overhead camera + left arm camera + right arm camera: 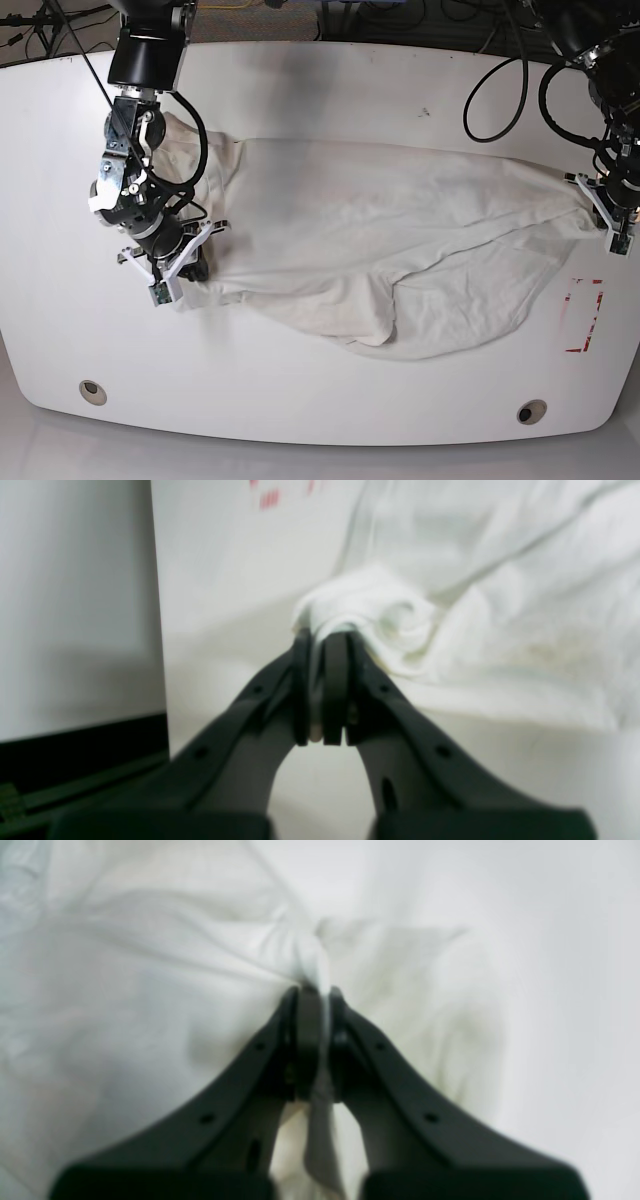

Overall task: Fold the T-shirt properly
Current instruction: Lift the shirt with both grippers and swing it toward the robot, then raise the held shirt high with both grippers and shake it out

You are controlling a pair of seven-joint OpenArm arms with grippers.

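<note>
The off-white, wrinkled T-shirt [400,250] lies stretched sideways across the white table, its lower edge sagging.

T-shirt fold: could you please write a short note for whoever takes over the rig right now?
Left claw: shut on the T-shirt, at its edge near the red marking.
Right claw: shut on the opposite end.
The T-shirt lies stretched between both claws across the table, wrinkled, its near edge sagging in loose folds.
Done: both ends gripped and spread.
Left: no fold made yet; smooth it, then fold.
</note>
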